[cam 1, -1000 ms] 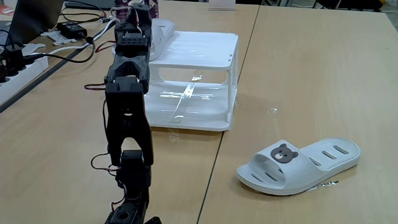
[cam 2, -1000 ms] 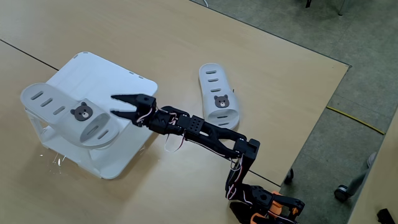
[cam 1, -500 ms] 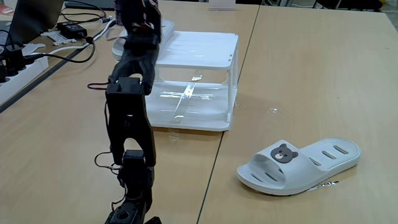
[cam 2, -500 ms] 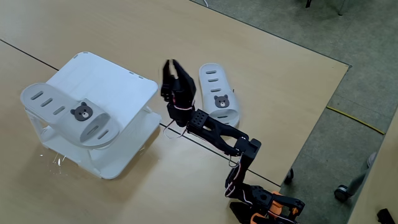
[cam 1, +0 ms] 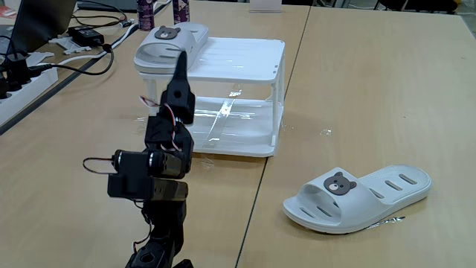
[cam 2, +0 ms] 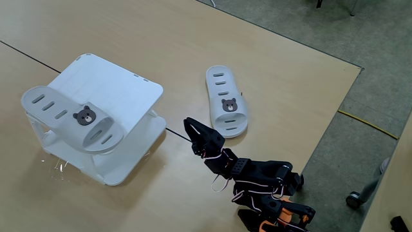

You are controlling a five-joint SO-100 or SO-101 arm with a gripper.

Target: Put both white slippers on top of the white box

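A: One slipper is lying on the box; the other is sitting on the table, at two o'clock from the gripper.

B: Risk?

A: The placed one is overhanging the edge, so a bump might tip it off.

B: The arm?

A: It's folding low over its base, fingers empty and nearly closed.

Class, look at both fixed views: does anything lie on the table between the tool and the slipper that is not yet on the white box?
Nothing visible does. In a fixed view the tool sits near the loose slipper, with bare table between them. The other slipper already lies on the white box.
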